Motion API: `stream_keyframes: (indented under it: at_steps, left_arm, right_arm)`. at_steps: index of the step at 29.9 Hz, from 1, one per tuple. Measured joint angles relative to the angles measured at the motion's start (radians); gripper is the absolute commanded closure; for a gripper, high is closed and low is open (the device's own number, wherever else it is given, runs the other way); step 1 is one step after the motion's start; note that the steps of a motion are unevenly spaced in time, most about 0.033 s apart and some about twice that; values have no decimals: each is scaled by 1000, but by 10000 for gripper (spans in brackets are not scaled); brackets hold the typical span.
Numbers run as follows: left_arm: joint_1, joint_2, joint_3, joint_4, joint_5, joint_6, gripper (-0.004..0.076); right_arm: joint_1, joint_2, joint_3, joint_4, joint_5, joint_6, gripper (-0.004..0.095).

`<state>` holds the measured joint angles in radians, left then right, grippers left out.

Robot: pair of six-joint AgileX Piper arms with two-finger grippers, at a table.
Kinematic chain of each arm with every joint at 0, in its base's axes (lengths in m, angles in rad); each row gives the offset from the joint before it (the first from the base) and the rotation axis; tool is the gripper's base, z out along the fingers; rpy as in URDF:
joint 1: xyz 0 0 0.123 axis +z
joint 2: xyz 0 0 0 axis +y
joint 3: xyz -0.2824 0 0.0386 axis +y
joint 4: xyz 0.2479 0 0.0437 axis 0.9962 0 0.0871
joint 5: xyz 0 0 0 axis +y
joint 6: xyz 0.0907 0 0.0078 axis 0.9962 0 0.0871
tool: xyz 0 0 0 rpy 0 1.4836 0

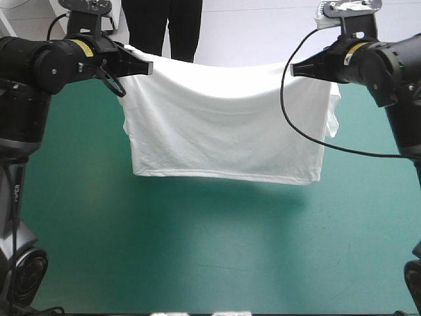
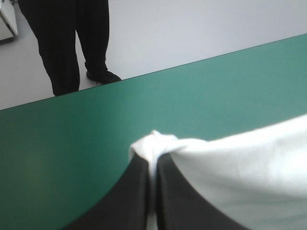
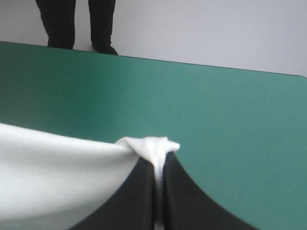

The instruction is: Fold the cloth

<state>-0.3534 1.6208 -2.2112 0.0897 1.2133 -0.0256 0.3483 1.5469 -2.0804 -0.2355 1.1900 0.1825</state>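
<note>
While both of my grippers are clamped on the T-shirt (image 1: 223, 125), it hangs as a white sheet in the air over the far half of the table (image 1: 197, 263), stretched between the left gripper (image 1: 148, 67) toward the far left corner and the right gripper (image 1: 296, 68) toward the far right corner. My worry is the hold itself. Each pair of black fingers is pressed all but together on only a small bunch of cloth, so if I pull my arms further apart, or swing the shirt quickly, I judge one corner could slide out and the whole sheet would drop in a heap. A second risk is a crooked lay: the top edge sags a little between my grippers, and the sleeve (image 1: 334, 112) on the right side dangles loose below that gripper, so lowering unevenly could trap it under the body or leave the hem (image 1: 223, 178) skewed to the table's near edge. The high view alone gives me the full span, the hem hanging free and the shadow under it; whether the hem clears the cover I cannot say for certain. The wrist views give what the high view hides: the bite, with only a short white tuft poking past the fingertips on each side and the cloth running off to one side, and bare teal-green cover reaching ahead to the table's far edge.
</note>
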Motion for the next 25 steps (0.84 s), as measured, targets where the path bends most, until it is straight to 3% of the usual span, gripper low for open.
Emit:
stream_keyframes:
  at_steps: [9, 13, 19, 25]
  left_arm:
    - [0, 142, 0, 125, -269, -51, 734]
    - [0, 183, 1, 149, -386, -64, 734]
    - [17, 256, 1, 147, -417, -75, 734]
    - [55, 393, 4, 98, -280, -104, 734]
  right_arm:
    - [0, 152, 0, -149, -294, 87, 925]
    - [-4, 201, -17, -194, -374, 156, 925]
    - [-55, 271, -39, -131, -336, 168, 925]
    - [-108, 397, -39, 23, -179, 97, 925]
